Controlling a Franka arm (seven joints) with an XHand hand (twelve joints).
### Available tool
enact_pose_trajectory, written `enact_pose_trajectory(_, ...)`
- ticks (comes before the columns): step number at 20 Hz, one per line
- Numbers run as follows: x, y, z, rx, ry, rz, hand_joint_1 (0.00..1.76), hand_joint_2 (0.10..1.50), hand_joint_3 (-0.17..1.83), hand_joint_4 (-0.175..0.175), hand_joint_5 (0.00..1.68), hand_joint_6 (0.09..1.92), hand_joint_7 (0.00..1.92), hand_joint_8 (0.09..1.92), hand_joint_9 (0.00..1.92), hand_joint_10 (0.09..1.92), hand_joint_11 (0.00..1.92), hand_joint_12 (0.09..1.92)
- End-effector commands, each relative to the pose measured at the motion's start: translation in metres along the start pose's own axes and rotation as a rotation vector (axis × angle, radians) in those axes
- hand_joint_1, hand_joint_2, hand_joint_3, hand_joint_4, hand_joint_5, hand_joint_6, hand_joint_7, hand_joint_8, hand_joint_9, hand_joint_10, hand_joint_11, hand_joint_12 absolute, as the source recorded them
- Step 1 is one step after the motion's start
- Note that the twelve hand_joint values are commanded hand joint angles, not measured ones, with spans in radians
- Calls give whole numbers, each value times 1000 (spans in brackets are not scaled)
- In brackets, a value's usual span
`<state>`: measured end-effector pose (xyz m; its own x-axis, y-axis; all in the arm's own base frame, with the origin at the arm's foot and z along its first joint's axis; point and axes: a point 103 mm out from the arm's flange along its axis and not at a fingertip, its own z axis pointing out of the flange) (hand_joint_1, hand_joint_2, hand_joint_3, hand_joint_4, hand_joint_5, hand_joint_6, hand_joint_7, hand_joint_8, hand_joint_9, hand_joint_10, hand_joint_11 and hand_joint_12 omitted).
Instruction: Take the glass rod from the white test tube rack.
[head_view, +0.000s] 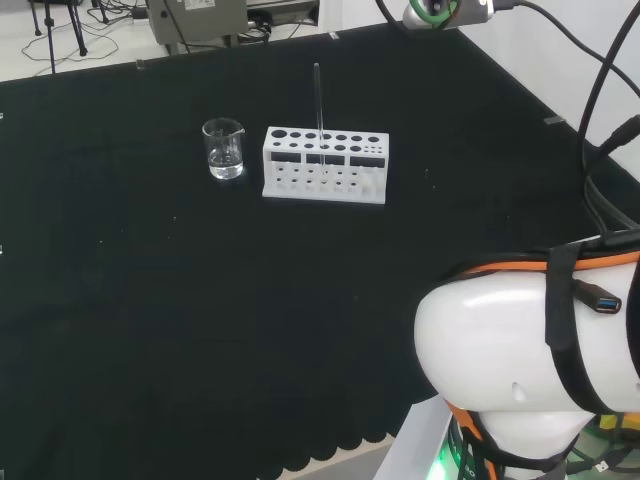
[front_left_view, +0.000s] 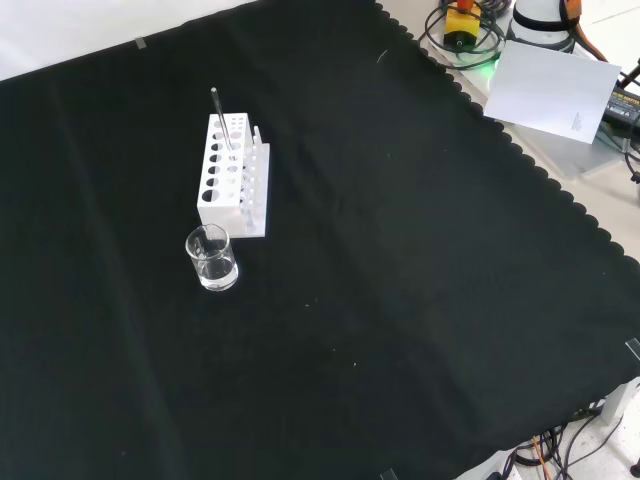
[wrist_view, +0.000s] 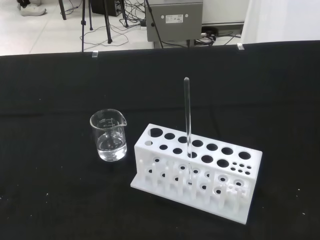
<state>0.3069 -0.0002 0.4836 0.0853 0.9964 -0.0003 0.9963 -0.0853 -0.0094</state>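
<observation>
Beaker (head_view: 224, 149): clear glass with a pouring lip, a little clear liquid in the bottom; upright on the black cloth (head_view: 150, 300), farthest left of the ware in the head view, just beside the rack's left end, a narrow strip of cloth between them. In the front view (front_left_view: 211, 258), nearer than the rack, off its near end.

White test tube rack (head_view: 325, 166): right of the beaker in the head view, far half of the bench, long side facing the near edge; rows of large round holes on top, a patch of small holes at the right end. In the front view (front_left_view: 231, 175), lying lengthwise from near to far, in the left part of the cloth.

Glass rod (head_view: 318, 105): thin and clear, standing upright in a hole about mid-length of the rack, most of its length rising above the top plate; lower part visible through the rack's open front in the wrist view (wrist_view: 187, 120). In the front view (front_left_view: 222, 117), standing toward the rack's far end.

Arm: big white link at the near right of the head view, well apart from the rack.

Hand: fingers apart or together, cannot tell.
</observation>
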Motion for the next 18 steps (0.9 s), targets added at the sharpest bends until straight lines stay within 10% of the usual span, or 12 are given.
enact_pose_trajectory(1,3,1,0,-9,-15,-1,686,1057,-92,-101,132,220,472,87,647,353,367,1280)
enact_pose_trajectory(5,6,2,1,-15,-1,-20,534,1128,-126,-84,82,87,206,150,168,820,17,1463)
enact_pose_trajectory(7,4,1,1,-22,0,-26,528,1147,-161,-84,84,87,85,471,139,898,3,1491)
enact_pose_trajectory(18,15,42,10,-30,48,-110,569,1167,-175,-115,202,87,308,938,651,913,543,1402)
